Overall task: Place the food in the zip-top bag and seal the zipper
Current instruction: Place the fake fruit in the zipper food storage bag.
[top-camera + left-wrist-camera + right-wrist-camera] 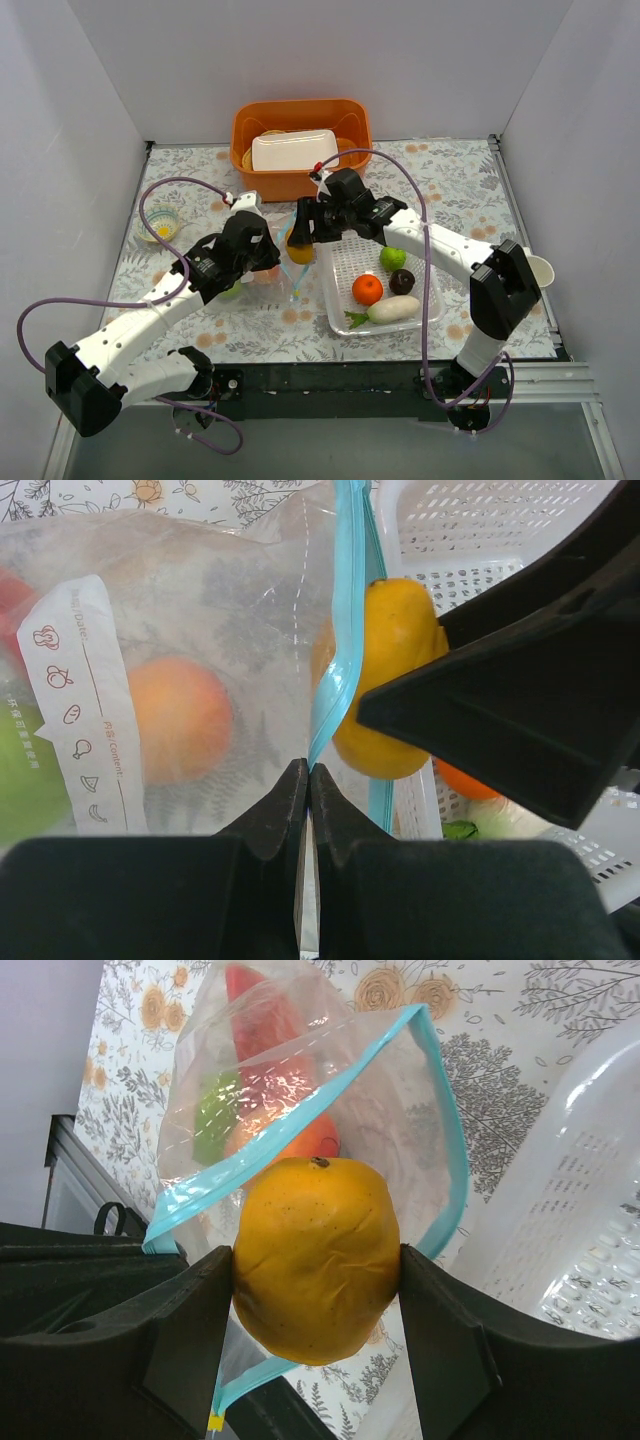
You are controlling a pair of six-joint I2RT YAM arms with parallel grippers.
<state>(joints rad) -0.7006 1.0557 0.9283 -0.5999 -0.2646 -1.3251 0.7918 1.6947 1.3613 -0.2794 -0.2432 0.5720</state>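
The clear zip-top bag (200, 630) lies left of the white mesh basket (340, 265), its mouth held open. My left gripper (308, 770) is shut on the bag's edge beside the blue-teal zipper (340, 630). My right gripper (315, 1255) is shut on the yellow mango (315, 1260), which hangs right at the bag's mouth (445, 1130). Inside the bag I see a peach (175, 720), a green apple (212, 1120) and a red watermelon slice (265, 1030). The basket holds a green apple (392, 258), an orange (367, 289), a dark purple fruit (402, 281) and a white radish (392, 309).
An orange bin (300, 185) with a white container (294, 150) stands at the back, close behind both grippers. A small bowl (160, 225) sits at the far left and a white cup (540, 270) at the right edge. White walls enclose the table.
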